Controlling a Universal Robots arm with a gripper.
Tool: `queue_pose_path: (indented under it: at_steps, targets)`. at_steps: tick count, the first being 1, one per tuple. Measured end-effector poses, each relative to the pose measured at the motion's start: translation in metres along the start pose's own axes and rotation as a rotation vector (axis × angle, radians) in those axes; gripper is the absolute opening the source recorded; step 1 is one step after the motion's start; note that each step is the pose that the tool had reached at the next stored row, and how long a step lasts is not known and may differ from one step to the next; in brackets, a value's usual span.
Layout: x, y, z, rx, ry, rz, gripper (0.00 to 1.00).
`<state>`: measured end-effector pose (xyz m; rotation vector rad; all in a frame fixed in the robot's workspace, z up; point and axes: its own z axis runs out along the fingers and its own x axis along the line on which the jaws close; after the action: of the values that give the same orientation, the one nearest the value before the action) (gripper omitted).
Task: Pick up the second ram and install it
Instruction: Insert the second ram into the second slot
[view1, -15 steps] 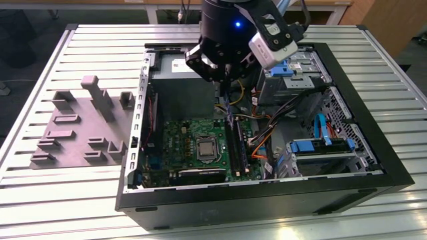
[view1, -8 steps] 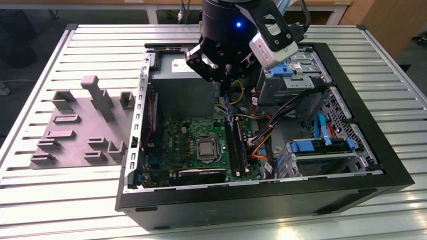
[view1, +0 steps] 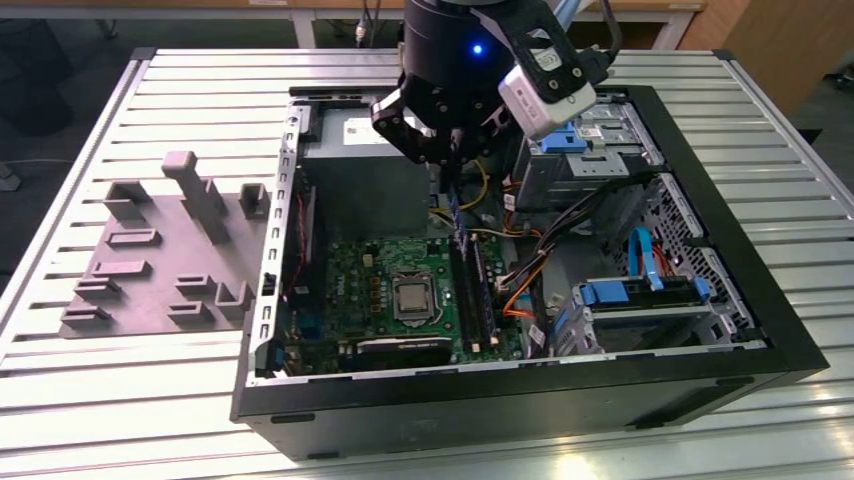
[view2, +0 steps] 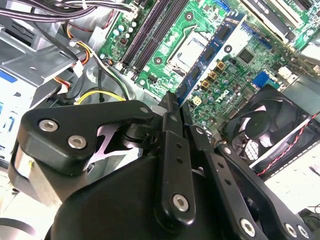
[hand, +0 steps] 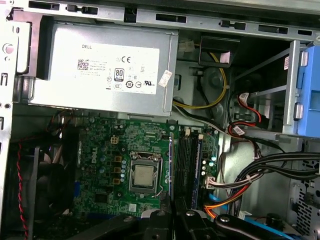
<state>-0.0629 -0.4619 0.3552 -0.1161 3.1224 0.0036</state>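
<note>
My gripper (view1: 447, 152) hangs over the open computer case, above the far end of the motherboard (view1: 360, 290). It is shut on the second ram (view2: 216, 50), a thin dark blue board that sticks out from between the fingertips (view2: 171, 102). In the exterior view the ram (view1: 458, 205) hangs edge-on below the fingers, pointing down toward the long black slot rails (view1: 475, 295) beside the processor socket (view1: 414, 298). In the first wrist view the slot rails (hand: 187, 165) run just past the gripper (hand: 172, 217); the ram stays above them, apart from the board.
The black case walls (view1: 534, 395) ring the work area. A grey power supply (hand: 100, 65) sits at the far end, and cable bundles (view1: 534, 270) and blue drive brackets (view1: 641, 292) lie at the exterior view's right. A fan (view2: 265, 125) sits near the board. Grey holder blocks (view1: 160, 260) lie outside the case.
</note>
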Motion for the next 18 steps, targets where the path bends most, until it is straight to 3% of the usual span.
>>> queue_pose_path:
  at_steps: [5,11,18]
  targets:
    - [-0.0058,-0.0004,0.0013,-0.0001,0.0013,0.001,0.14]
    - [-0.0060,-0.0004,0.0084,0.0003,0.0014,0.016,0.14]
    - [-0.0059,-0.0005,0.0088,0.0003,0.0016,0.017,0.14]
